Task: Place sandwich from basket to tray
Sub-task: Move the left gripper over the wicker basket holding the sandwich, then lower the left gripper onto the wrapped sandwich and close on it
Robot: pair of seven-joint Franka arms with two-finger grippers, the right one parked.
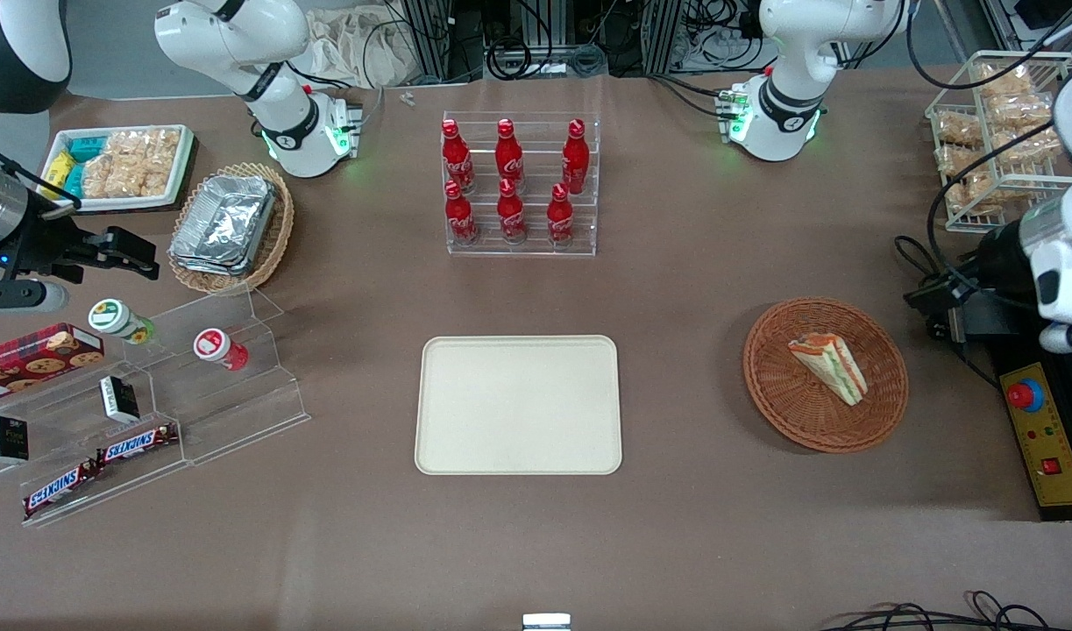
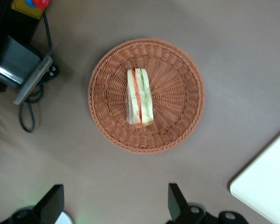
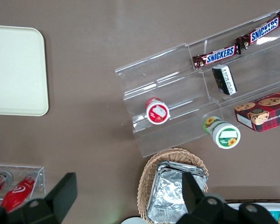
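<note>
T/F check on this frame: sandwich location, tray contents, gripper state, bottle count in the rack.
1. The sandwich lies in the reddish-brown basket. True.
2. The cream tray already holds a sandwich. False: nothing lies on it.
3. The left gripper is shut on the sandwich. False: it is open, above the table beside the basket.
4. The clear rack holds six red cola bottles. True.

Bright, even overhead light; soft shadows, foil containers [image 1: 224, 223] glaring; wrist view's edges perhaps slightly blurred.
</note>
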